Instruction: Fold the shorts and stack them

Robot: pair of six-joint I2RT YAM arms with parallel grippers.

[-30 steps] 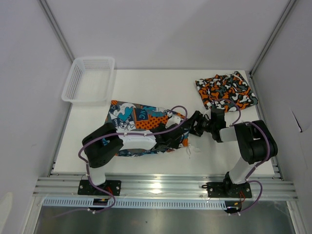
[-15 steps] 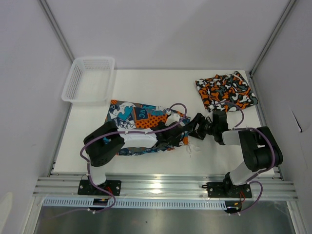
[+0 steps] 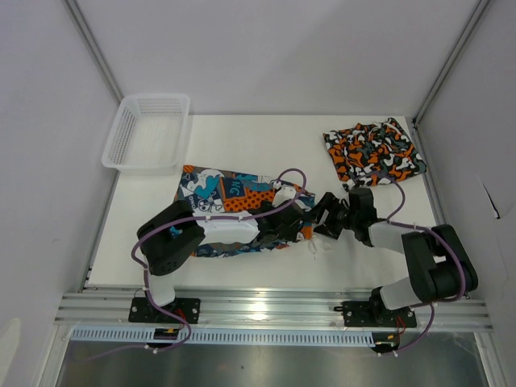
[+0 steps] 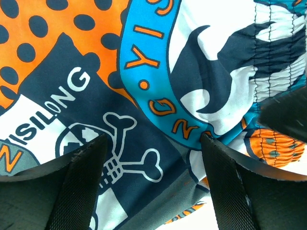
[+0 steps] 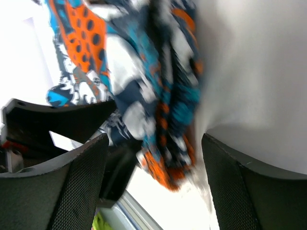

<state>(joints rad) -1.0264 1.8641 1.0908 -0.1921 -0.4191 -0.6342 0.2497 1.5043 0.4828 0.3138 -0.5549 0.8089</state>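
The blue-teal, orange and white cartoon-print shorts (image 3: 216,192) lie flat at the table's middle left, waistband end to the right. My left gripper (image 3: 295,222) hovers open just over that end, and its wrist view fills with the print (image 4: 158,96) between the black fingers (image 4: 72,191). My right gripper (image 3: 325,216) faces it from the right, also open, with the bunched waistband edge (image 5: 168,120) blurred between its fingers (image 5: 240,191). Neither gripper holds cloth. The orange, black, grey and white camouflage shorts (image 3: 373,151) lie folded at the back right.
A white plastic mesh basket (image 3: 147,131) stands at the back left corner. The shorts' white drawstring (image 3: 319,246) trails on the table in front of the right gripper. Grey walls close in the table on three sides; a metal rail (image 3: 274,306) runs along the near edge.
The right arm has swung its elbow out to the right and lowered, bringing its gripper slightly toward the front with jaws a little wider. The left arm has barely moved.
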